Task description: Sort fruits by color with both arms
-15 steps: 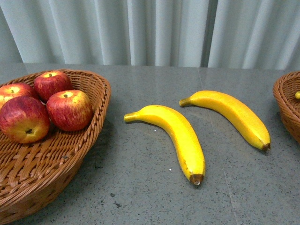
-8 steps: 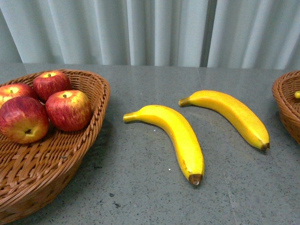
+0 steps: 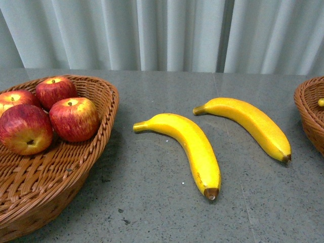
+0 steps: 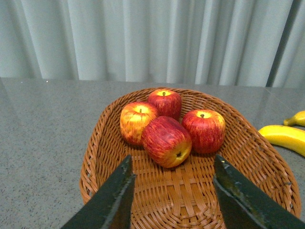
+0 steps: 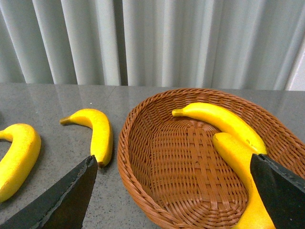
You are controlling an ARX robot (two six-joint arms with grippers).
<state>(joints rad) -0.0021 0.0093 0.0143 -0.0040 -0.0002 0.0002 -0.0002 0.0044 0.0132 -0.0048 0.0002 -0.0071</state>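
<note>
Several red apples (image 3: 74, 118) streaked yellow lie in a wicker basket (image 3: 96, 152) at the left; the left wrist view shows the apples (image 4: 167, 140) in that basket (image 4: 248, 157). Two yellow bananas lie on the grey table: a near banana (image 3: 195, 147) and a far banana (image 3: 253, 124). Two more bananas (image 5: 224, 121) rest in the right basket (image 5: 138, 181). My left gripper (image 4: 172, 183) hangs open above the apple basket's near end. Over the banana basket, my right gripper (image 5: 174, 181) stands open and empty. Neither arm shows in the front view.
The right basket's rim (image 3: 310, 114) sits at the front view's right edge. Pale curtains (image 3: 162, 33) hang behind the grey table (image 3: 152, 202). Bare tabletop lies between the two baskets around the loose bananas.
</note>
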